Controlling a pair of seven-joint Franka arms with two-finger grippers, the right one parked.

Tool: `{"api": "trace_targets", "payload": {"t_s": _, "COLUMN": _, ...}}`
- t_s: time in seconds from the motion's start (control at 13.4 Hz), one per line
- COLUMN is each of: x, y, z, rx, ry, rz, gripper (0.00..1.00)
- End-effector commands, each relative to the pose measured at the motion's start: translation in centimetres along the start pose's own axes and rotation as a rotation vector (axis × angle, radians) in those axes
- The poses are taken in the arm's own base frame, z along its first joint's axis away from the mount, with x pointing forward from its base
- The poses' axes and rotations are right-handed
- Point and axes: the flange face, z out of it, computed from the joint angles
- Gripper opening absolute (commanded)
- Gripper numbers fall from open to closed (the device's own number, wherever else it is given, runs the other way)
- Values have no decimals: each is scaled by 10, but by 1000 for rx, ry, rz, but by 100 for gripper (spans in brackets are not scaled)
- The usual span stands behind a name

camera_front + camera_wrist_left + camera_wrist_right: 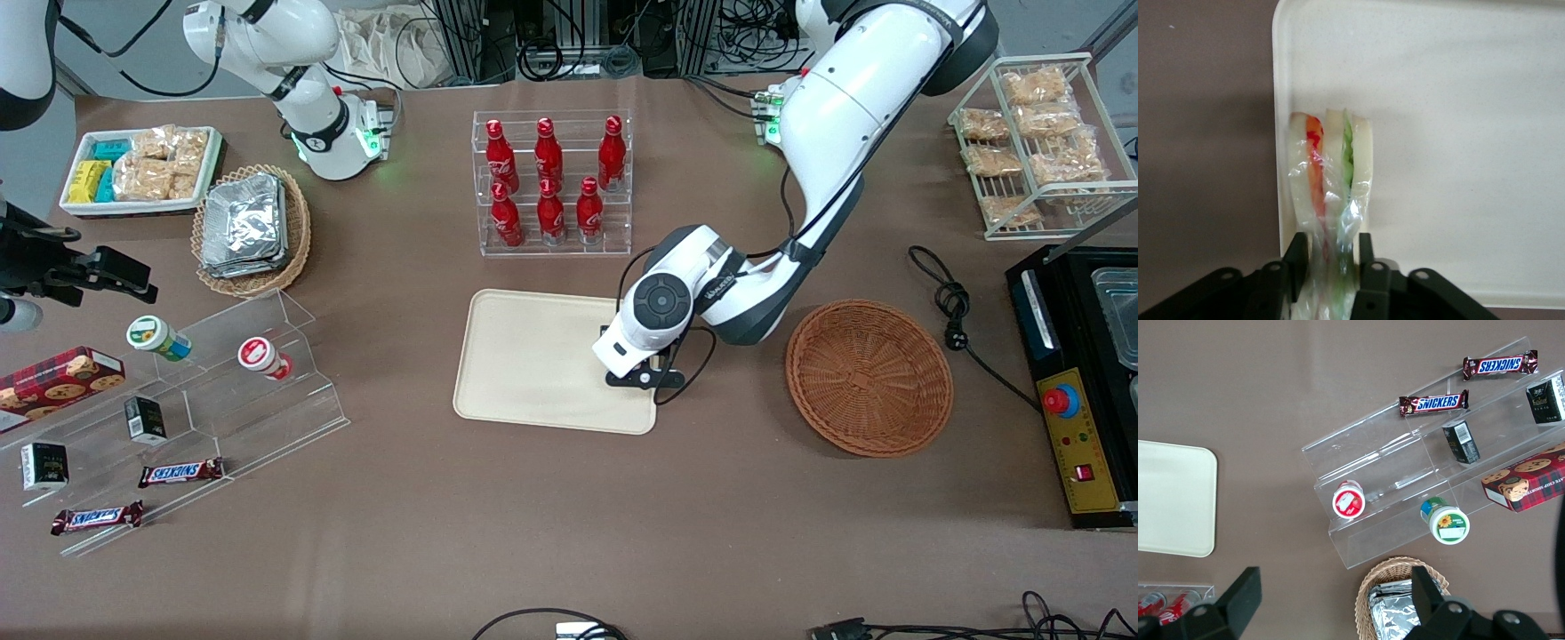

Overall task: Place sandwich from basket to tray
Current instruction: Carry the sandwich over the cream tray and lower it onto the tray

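Note:
My left gripper hangs over the cream tray, at the tray's edge nearest the orange-brown wicker basket. In the left wrist view the gripper is shut on the sandwich, a wedge of white bread with red-orange and green filling in clear wrap. The sandwich points out over the tray, just inside its rim. I cannot tell whether it touches the tray. In the front view the sandwich is hidden by the hand. The basket holds nothing.
A clear rack of red bottles stands just farther from the front camera than the tray. A black cable and a black control box lie toward the working arm's end. An acrylic snack stand and a foil-packet basket lie toward the parked arm's end.

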Motion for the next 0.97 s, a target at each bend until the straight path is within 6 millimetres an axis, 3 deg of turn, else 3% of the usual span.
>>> {"api": "trace_targets", "payload": {"t_s": 0.0, "x": 2, "y": 1, "z": -7, "rx": 15, "ry": 23, "rz": 3, "gripper": 100}}
{"api": "trace_targets", "payload": {"t_s": 0.15, "x": 3, "y": 1, "z": -14, "rx": 13, "ry": 31, "rz": 2, "gripper": 100}}
{"api": "trace_targets", "payload": {"t_s": 0.3, "x": 2, "y": -5, "z": -42, "rx": 25, "ry": 51, "rz": -9, "gripper": 100}}
{"api": "trace_targets", "payload": {"t_s": 0.52, "x": 11, "y": -35, "z": -109, "rx": 71, "ry": 37, "rz": -62, "gripper": 100}}
{"api": "trace_targets", "payload": {"t_s": 0.67, "x": 1, "y": -51, "z": -155, "rx": 107, "ry": 57, "rz": -84, "gripper": 100}}
{"api": "trace_targets", "payload": {"t_s": 0.9, "x": -13, "y": -100, "z": -224, "rx": 138, "ry": 83, "rz": -143, "gripper": 100}}
